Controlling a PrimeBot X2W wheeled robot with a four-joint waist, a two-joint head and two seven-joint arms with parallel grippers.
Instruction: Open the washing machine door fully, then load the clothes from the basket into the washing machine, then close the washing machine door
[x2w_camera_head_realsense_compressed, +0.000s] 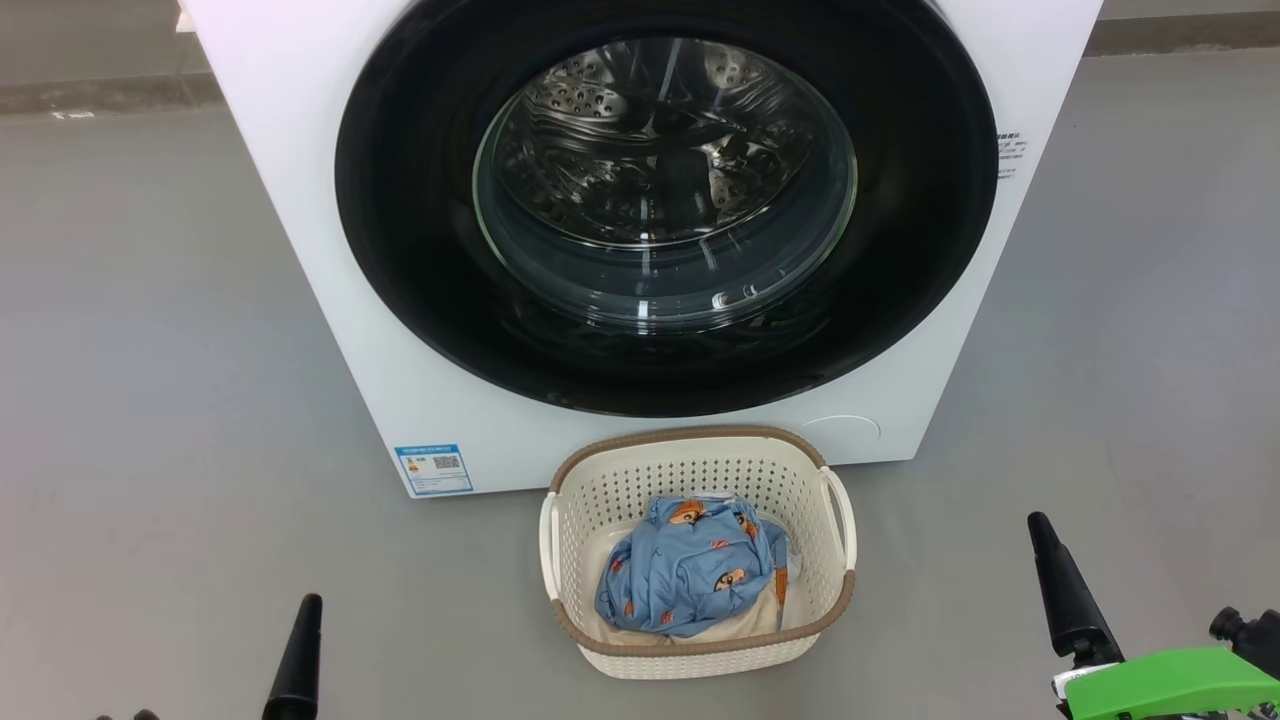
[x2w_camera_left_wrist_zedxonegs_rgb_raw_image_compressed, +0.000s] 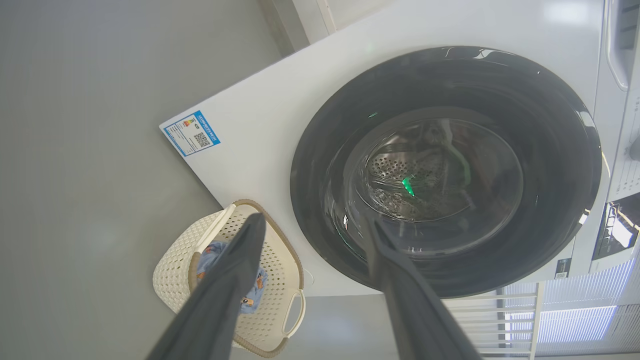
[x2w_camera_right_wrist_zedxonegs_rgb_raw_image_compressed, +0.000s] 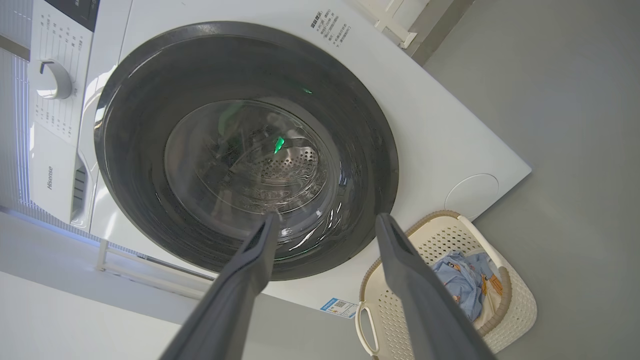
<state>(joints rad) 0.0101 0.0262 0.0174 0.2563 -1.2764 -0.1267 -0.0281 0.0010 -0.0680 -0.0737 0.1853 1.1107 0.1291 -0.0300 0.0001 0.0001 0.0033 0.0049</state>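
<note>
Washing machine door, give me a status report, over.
Left gripper and right gripper open, empty. Washing machine door shut. Clothes in basket, basket close below door.

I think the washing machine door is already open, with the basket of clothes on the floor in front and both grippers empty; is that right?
Not quite: the head view shows the washing machine door shut. The basket with the clothes is on the floor in front, and the left gripper and right gripper are empty.
</note>
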